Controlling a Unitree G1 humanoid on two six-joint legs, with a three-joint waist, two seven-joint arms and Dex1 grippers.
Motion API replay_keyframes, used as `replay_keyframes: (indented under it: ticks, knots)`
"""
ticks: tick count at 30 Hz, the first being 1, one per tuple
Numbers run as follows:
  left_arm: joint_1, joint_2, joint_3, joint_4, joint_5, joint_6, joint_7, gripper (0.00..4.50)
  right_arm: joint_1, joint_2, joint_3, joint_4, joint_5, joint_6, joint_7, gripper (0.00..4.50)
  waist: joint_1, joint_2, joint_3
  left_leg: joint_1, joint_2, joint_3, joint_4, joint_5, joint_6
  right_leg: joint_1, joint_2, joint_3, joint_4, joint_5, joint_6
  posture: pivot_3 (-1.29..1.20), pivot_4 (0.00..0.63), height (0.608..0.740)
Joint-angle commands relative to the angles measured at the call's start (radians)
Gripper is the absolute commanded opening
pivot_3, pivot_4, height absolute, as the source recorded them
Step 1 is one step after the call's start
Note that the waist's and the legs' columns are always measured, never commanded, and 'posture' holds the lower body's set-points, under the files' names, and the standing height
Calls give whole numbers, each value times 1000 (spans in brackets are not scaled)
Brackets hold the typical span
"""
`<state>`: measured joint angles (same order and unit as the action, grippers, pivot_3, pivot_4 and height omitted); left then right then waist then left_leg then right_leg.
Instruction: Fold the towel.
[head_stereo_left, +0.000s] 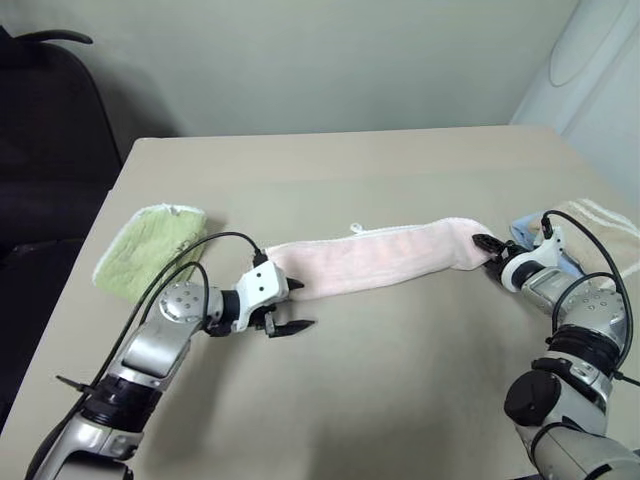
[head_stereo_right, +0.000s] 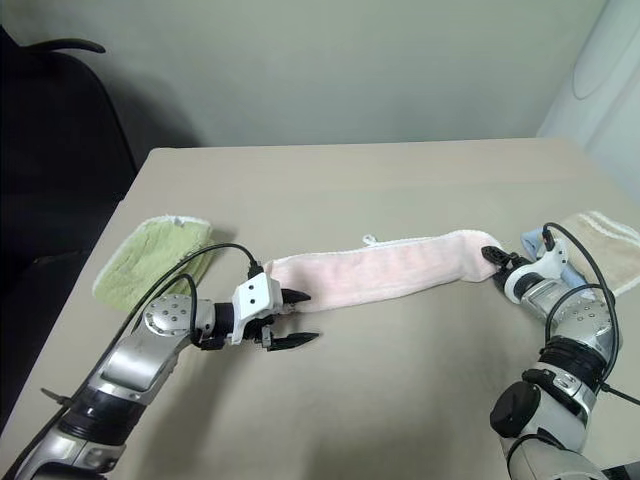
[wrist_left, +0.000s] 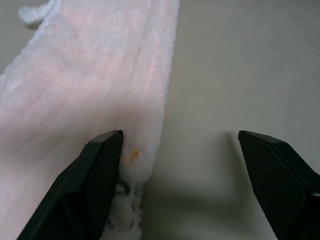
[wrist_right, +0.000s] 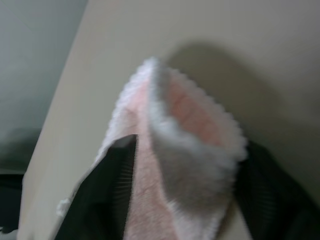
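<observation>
- The towel (head_stereo_left: 385, 257) is lying as a long folded strip across the table (head_stereo_left: 400, 380), ends out toward each arm — ready for an end-to-end fold
- The right gripper (wrist_right: 185, 195) is closing around its end, fabric bunching between both fingers
- The left gripper (wrist_left: 175, 165) is waiting spread apart at the other end, one finger (wrist_left: 97, 170) touching the hem

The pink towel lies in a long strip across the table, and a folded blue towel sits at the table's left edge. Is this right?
Not quite. The folded towel at the table's left edge is light green, not blue, as the left eye view shows. The pink towel does lie in a long strip across the table.
</observation>
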<state>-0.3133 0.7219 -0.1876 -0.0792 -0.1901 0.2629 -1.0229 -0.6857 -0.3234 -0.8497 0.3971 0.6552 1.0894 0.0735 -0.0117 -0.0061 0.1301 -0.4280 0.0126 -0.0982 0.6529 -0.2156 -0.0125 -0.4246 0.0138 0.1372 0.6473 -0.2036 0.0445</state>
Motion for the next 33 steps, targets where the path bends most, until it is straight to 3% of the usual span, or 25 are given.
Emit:
replay_keyframes:
  ticks: [1, 5, 8, 12, 20, 23, 28, 33]
  knots:
    - [45, 18, 28, -22, 3, -7, 1, 3993, 20, -39, -24, -40, 33, -22, -26, 1303, 0, 1, -1, -1, 0, 0, 0, 0, 0, -1, 0, 0, 0, 1, 1, 0, 150, 735]
    - [79, 26, 39, -36, -8, 0, -6, 3993, 39, -80, -31, -91, 66, -29, -26, 24, 6, 2, -1, -2, 0, 0, -4, 0, 0, -4, 0, -1, 0, 3, 5, 0, 150, 735]
    - [90, 16, 67, -67, -61, 40, -13, 3993, 55, -133, 37, -148, 50, -46, 17, 24, 6, 4, -1, -2, 1, 0, -6, 0, 0, -4, 0, -1, 1, 3, 5, 0, 150, 735]
    - [102, 13, 117, -140, -185, 130, -47, 3993, 88, -214, 266, -284, -19, -105, 141, 24, 6, 6, 0, -3, 1, 0, -6, 0, 0, -6, 0, -1, 1, 3, 5, 0, 150, 735]
    - [149, 24, 151, -234, -284, 210, -65, 3993, 155, -433, 987, -529, -439, -469, 461, 24, -2, 7, -1, -2, 3, 0, -6, 0, -1, -5, 2, -2, 1, 3, 5, 0, 150, 735]
    - [149, 11, 166, -254, -307, 225, -44, 3993, 149, -445, 1172, -537, -587, -582, 533, 24, -2, 7, -1, -2, 3, 0, -6, 0, -1, -5, 2, -2, 1, 3, 6, 0, 150, 735]
    - [124, -19, 238, -238, -368, 276, 25, 3993, 123, -340, 1260, -465, -674, -630, 541, 24, 2, 7, -1, -2, 3, 0, -4, 0, -1, -4, 1, -2, 1, 4, 7, 0, 150, 735]
    - [126, -43, 322, -261, -454, 358, 104, 3993, 156, -297, 1207, -484, -634, -598, 592, 1359, 2, 7, -1, -2, 3, 0, -4, 0, -1, -4, 1, -2, 1, 4, 6, 0, 150, 735]
